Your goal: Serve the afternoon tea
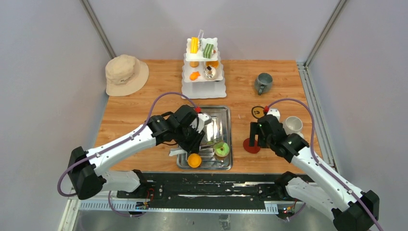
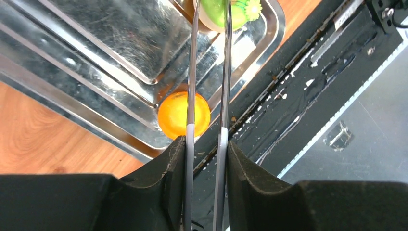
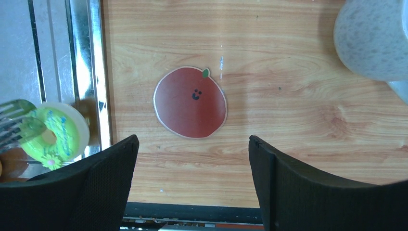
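Note:
My left gripper is shut on metal tongs over the steel tray. The tong tips reach a green donut, which also shows in the left wrist view, straddled by the two tong arms. An orange pastry lies at the tray's near edge, under the tongs. My right gripper is open and empty above a red apple coaster. A white mug stands just right of it. A grey mug stands at the back right. Several pastries sit on the white tiered stand.
A beige bucket hat lies at the back left. A black and yellow coaster lies between the two mugs. The table's near edge and black rail run below the tray. Walls close in both sides.

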Available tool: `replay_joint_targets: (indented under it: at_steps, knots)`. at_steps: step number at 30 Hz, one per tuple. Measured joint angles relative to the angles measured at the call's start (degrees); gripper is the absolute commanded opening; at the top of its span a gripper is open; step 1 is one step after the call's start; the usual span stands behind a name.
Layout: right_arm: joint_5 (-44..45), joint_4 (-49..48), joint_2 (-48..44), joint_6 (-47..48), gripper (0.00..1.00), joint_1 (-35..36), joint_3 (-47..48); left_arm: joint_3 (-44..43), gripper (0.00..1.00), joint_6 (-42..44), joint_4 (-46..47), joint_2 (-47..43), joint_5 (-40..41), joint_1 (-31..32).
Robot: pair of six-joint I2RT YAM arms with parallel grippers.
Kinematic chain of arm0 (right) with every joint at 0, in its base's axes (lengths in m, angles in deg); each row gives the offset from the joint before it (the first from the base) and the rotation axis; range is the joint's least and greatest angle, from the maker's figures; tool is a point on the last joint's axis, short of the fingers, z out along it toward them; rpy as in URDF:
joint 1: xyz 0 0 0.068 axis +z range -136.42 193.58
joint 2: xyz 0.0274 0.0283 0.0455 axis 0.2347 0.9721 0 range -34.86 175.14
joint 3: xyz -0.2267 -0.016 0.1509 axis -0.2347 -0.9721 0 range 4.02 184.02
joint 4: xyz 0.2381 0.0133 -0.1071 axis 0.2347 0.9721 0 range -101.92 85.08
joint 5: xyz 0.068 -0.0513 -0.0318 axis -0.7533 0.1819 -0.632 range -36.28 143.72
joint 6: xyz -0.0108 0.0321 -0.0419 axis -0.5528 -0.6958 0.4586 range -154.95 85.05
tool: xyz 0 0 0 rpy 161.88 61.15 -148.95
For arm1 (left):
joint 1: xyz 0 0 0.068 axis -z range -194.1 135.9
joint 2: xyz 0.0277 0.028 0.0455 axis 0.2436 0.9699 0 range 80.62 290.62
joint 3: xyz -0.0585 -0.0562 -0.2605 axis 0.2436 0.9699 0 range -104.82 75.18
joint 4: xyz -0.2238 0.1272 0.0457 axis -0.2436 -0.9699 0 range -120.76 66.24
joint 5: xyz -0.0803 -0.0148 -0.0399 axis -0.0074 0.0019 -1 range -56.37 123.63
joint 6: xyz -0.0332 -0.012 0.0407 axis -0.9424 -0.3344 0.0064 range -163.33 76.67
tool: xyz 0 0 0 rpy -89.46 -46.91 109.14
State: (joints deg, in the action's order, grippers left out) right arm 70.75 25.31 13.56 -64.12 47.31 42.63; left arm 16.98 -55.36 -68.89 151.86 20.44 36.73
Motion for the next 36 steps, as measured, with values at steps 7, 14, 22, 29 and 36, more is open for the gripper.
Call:
replay_joint_targets:
  at_steps: [7,14,22,29,36]
  knots:
    - [0.11,-0.11,-1.84,0.00,0.84,0.00,-0.63,-1.68,0.00,-1.38,0.44,-1.53,5.03,-0.61]
    - [0.17,-0.02,-3.43,-0.04,0.83,0.00,-1.22,-1.70,0.00,-8.24,7.26,-1.53,11.26,-6.97]
    - [0.57,0.24,-3.65,-0.02,0.83,0.00,-1.22,-1.70,0.00,-17.00,18.86,0.61,17.53,-13.20]
    - [1.18,1.22,-4.83,-0.02,0.83,0.00,-1.22,-2.56,0.00,-22.56,27.45,9.20,19.12,-14.34]
    - [1.60,2.69,-6.12,-0.04,0.83,0.00,-1.18,-3.65,0.00,-24.94,32.57,15.08,20.04,-14.53]
